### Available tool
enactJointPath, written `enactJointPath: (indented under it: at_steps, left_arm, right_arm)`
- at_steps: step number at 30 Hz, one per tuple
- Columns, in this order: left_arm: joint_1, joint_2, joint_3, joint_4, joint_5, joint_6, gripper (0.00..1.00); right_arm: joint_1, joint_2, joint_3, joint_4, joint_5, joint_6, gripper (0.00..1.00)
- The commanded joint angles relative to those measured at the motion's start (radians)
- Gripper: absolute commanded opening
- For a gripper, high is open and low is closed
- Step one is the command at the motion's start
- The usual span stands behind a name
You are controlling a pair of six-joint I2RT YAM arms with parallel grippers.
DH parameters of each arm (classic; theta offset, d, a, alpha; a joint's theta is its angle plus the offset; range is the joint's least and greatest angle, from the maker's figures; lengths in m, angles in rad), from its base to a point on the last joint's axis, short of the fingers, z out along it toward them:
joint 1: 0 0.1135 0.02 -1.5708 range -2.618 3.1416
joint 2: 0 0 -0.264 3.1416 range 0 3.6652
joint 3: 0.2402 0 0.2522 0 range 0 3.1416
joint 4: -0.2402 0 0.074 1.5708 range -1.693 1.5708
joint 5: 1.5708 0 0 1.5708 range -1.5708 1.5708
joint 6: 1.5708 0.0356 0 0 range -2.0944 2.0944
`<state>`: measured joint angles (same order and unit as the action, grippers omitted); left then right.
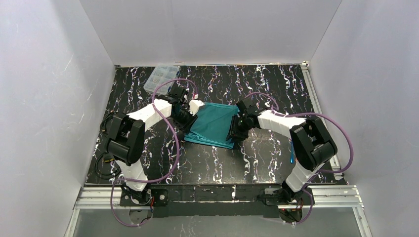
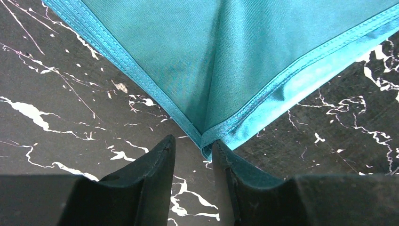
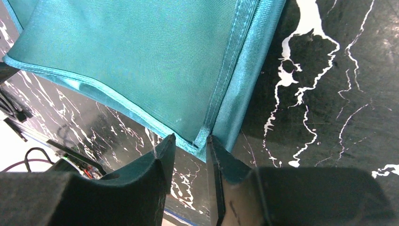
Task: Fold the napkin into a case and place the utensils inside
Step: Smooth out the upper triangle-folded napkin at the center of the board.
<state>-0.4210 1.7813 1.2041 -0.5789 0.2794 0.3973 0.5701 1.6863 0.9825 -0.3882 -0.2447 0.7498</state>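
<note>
The teal-green napkin [image 1: 213, 125] lies folded in two layers on the black marbled table; it fills the top of the left wrist view [image 2: 207, 56] and the right wrist view [image 3: 141, 61]. My left gripper [image 1: 188, 132] is at its near-left corner, jaws open, with the hemmed corner tip touching the right finger [image 2: 244, 174]. My right gripper [image 1: 233, 138] is at the near-right corner, jaws open, with the corner lying between the fingertips [image 3: 164, 150]. A thin blue sliver [image 1: 292, 153] shows beside the right arm; I cannot tell whether it is a utensil. No pouch shape shows.
A clear plastic compartment box [image 1: 160, 76] stands at the back left of the table. White walls close the table in on three sides. A metal rail [image 1: 217, 195] runs along the near edge by the arm bases.
</note>
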Motion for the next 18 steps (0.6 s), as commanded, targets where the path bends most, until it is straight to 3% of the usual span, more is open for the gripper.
enactJointPath:
  at_steps: [1,18]
  left_arm:
    - [-0.001,-0.057,-0.037,0.04,-0.026,0.027,0.32]
    - [-0.035,-0.097,-0.143,0.146,-0.105,0.068,0.31]
  right_arm:
    - [0.001,-0.053,-0.005,-0.006,0.006,0.014,0.38]
    - [0.001,-0.036,-0.042,0.026,-0.007,0.067,0.37]
